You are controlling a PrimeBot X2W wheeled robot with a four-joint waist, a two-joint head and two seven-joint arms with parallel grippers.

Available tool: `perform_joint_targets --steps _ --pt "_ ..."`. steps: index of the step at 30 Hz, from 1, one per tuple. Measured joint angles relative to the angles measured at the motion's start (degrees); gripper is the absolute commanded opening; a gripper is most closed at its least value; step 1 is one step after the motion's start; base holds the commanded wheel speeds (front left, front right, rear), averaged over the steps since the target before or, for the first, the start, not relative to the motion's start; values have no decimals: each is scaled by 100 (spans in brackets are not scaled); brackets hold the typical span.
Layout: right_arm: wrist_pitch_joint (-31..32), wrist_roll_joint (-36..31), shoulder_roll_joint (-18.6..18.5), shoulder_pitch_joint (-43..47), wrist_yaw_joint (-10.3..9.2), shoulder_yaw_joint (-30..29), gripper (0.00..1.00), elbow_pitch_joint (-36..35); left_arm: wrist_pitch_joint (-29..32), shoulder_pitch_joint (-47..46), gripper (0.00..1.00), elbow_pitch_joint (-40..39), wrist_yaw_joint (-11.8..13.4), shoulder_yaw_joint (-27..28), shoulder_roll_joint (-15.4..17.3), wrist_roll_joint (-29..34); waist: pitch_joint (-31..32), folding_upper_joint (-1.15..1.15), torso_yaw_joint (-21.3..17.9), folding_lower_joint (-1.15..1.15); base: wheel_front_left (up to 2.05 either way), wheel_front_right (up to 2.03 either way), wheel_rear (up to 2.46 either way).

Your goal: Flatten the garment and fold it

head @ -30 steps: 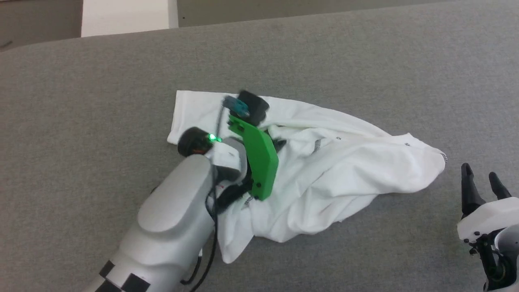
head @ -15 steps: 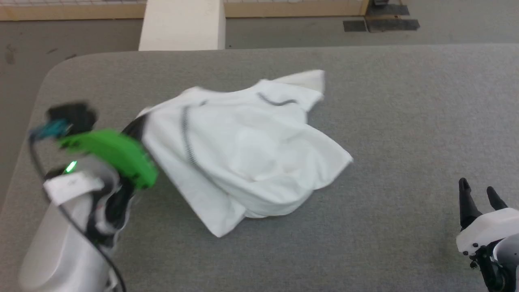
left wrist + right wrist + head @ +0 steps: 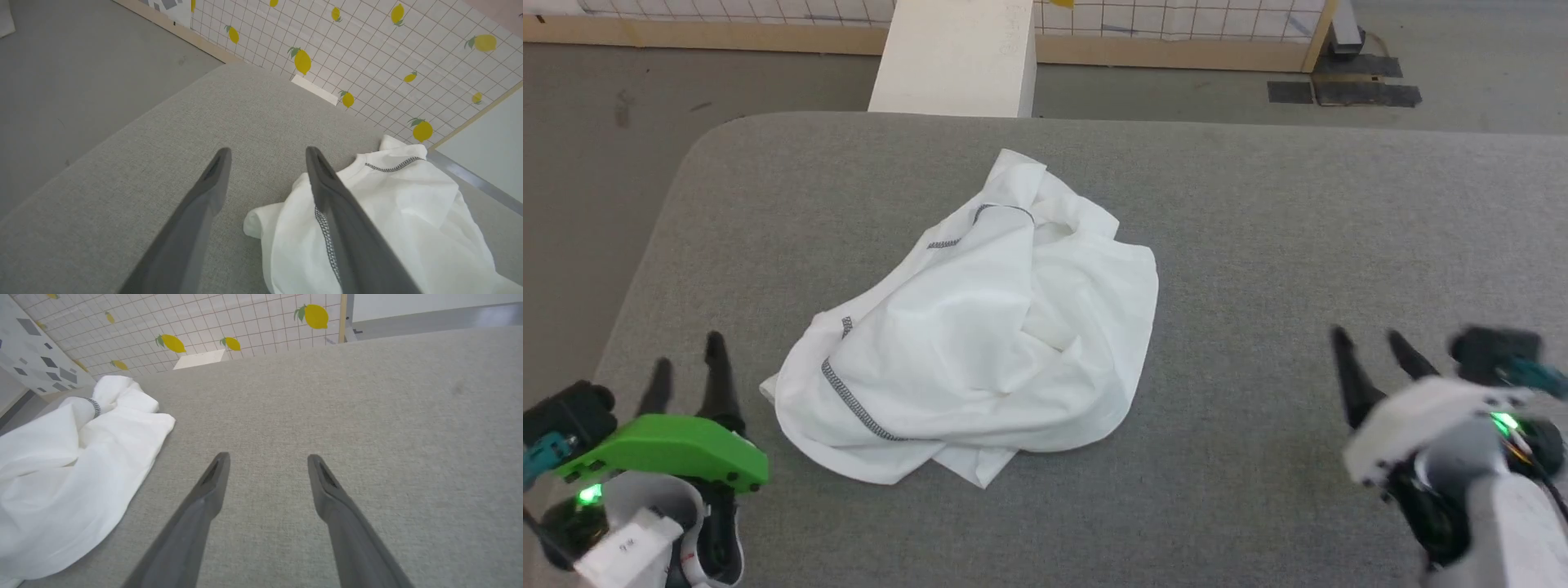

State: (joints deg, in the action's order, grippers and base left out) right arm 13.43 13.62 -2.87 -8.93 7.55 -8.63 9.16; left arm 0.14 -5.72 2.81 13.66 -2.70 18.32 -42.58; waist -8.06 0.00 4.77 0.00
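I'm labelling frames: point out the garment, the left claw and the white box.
garment [image 3: 980,351]: head view, middle of crumpled cloth.
left claw [image 3: 689,349]: head view, midway between fingertips.
white box [image 3: 956,57]: head view, top face.

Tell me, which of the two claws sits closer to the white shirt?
The left gripper, with the green plate: it stands just beside the garment, while the right gripper is a wide stretch of table away.

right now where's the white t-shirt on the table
In the head view the T-shirt lies crumpled on the grey table, between the left gripper and right gripper, nearer the left.
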Motion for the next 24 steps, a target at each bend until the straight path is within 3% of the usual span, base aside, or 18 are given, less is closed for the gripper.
perform_joint_targets --steps 4,11,16,24 --pt "232 -52 5 -785 1 915 100 298 -1174 165 100 -127 -67 -98 69 783 -85 0 -10 0 0 0 0" --pt "1147 -730 5 -2466 1 1926 100 1613 -1463 187 100 -409 -309 -443 -165 1694 -301 0 226 0 0 0 0" --pt "1789 -1336 12 -3330 1 2028 100 2550 -1486 113 100 -647 -493 -428 -546 2070 -517 0 498 0 0 0 0" --pt "1926 -2125 1 -3801 1 1862 100 3552 -1486 -64 100 -704 -872 -393 -1125 2393 -975 0 922 0 0 0 0"
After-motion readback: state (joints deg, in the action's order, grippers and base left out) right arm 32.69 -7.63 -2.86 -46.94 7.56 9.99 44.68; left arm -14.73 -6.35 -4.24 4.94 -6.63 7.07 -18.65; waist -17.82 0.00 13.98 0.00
